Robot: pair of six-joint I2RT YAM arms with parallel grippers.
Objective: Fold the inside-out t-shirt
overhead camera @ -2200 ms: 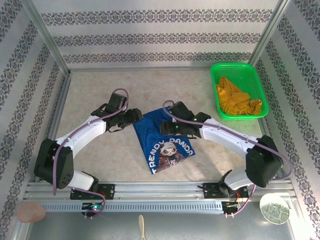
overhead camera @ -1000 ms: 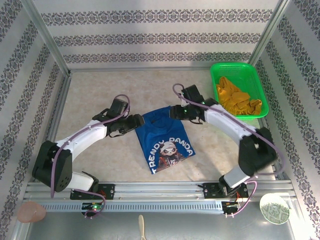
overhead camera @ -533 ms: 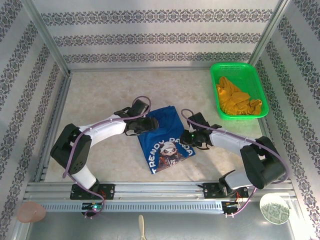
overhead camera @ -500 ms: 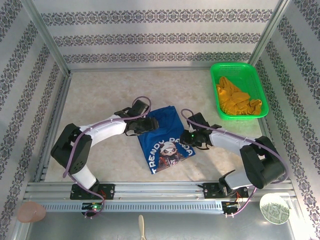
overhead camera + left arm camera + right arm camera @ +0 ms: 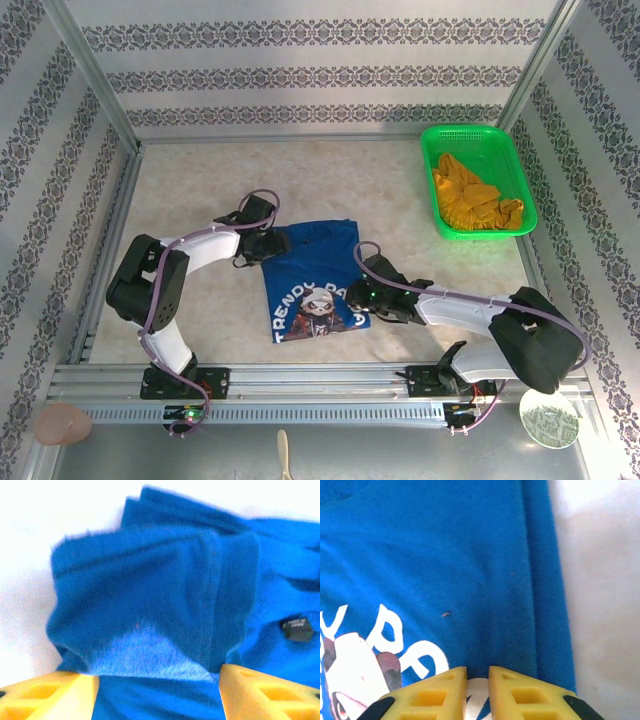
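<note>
Shift since half a second ago: the inside-out t-shirt (image 5: 315, 278) has slid toward the left and turned squarer to the table's near edge. Both arms have moved with it, the left one pulling back, the right one dropping nearer its base.
Left gripper (image 5: 156, 700): its yellow fingers (image 5: 50, 695) stand wide, and a thick tented bunch of blue cloth fills the gap from one to the other. I read this as open jaws around the bunch at the shirt's far-left corner.
Right gripper (image 5: 477, 687): it is narrow, almost closed, with the tips low over the shirt beside its right edge. A sliver of white print shows in the slit. Whether a layer is nipped cannot be told.
Shirt: it lies mid-table as a compact, roughly rectangular packet. The panda print (image 5: 312, 305) faces up at the near end and a doubled hem runs down the right side.
Table (image 5: 200, 190): bare pale surface lies all round the shirt.
Green basket (image 5: 490, 234): it sits at the far right, well apart from the shirt, with the mustard garment (image 5: 468, 198) inside.
Meaning for the task: the slide looks like repositioning or tidying, not a new fold. The packet seems well along, and the bunched far-left corner is not yet flat.
Risk: dragging by one corner could pull the layers apart.
</note>
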